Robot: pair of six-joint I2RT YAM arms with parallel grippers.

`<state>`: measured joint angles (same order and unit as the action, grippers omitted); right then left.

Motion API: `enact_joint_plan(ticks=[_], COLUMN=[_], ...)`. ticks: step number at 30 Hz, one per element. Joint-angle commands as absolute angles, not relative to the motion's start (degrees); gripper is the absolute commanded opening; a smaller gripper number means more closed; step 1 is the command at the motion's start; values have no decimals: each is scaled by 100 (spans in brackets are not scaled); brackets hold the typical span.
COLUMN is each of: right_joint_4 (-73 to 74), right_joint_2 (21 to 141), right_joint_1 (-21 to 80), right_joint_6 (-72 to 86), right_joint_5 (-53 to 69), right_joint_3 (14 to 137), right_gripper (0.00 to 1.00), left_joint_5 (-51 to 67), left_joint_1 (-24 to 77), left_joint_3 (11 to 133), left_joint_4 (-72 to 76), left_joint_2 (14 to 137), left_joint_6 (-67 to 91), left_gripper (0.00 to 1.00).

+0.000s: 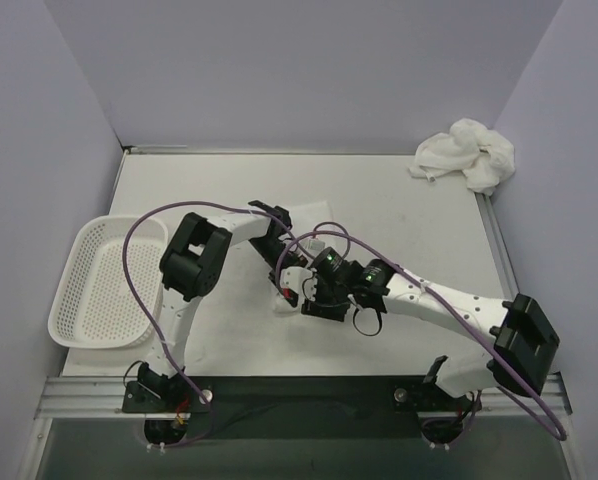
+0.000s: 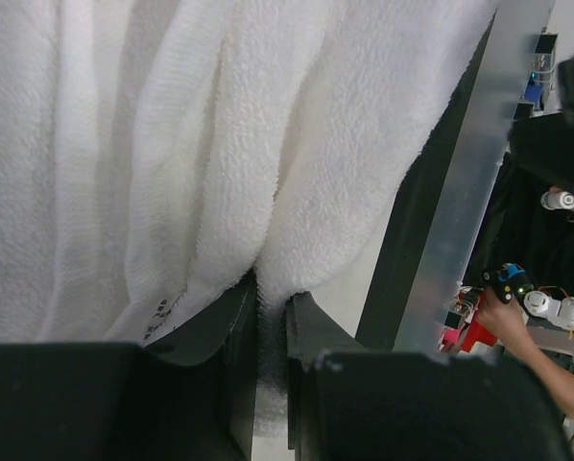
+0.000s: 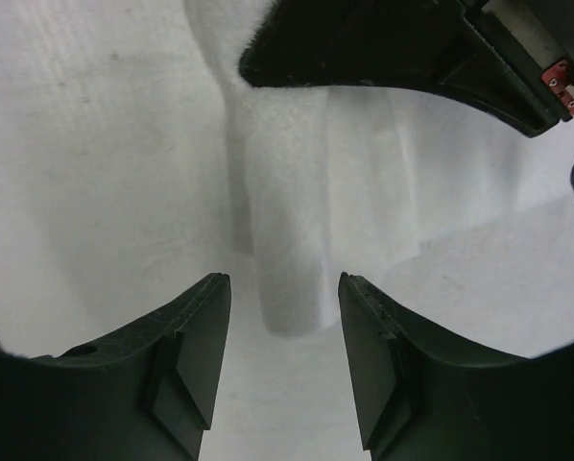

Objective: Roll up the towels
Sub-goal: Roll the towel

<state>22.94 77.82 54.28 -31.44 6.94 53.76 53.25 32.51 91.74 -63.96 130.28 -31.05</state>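
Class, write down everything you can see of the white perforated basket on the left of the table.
The white perforated plastic basket is a shallow rectangular tray with rounded corners, a flared rim and fine holes across floor and walls. It sits upright and empty at the white table's left edge. A purple cable crosses its right rim in this view; whether they touch is unclear.

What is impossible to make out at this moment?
Towel outline: top view, both arms cover it; white on white table.
How far it is rolled: wrist views too close, cut off by edges.
Number of towels in far heap: top view, too crumpled.
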Motion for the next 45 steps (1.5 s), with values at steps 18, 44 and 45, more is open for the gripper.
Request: enact_joint_plan(ticks=[18, 44, 45], right_joint_4=[1597, 3937, 4094], right_joint_2=[9079, 10581, 10704], right_joint_1=[4985, 3534, 3437], right_joint_6=[-3059, -2707, -2707], right_joint_5=[1483, 4411, 4525], right_joint_3=[5123, 6494, 6660], right_gripper=[0, 0, 0], left_joint_5=[4816, 6117, 6091], left_joint_1=[2760, 1214, 1126], left_joint_3=[8685, 7155, 6980], left_joint_4=[-5986, -5002, -4792], left_joint_2=[13114, 10963, 10795], left_joint_6=[-3288, -3323, -3296], left_gripper=[27, 52, 52])
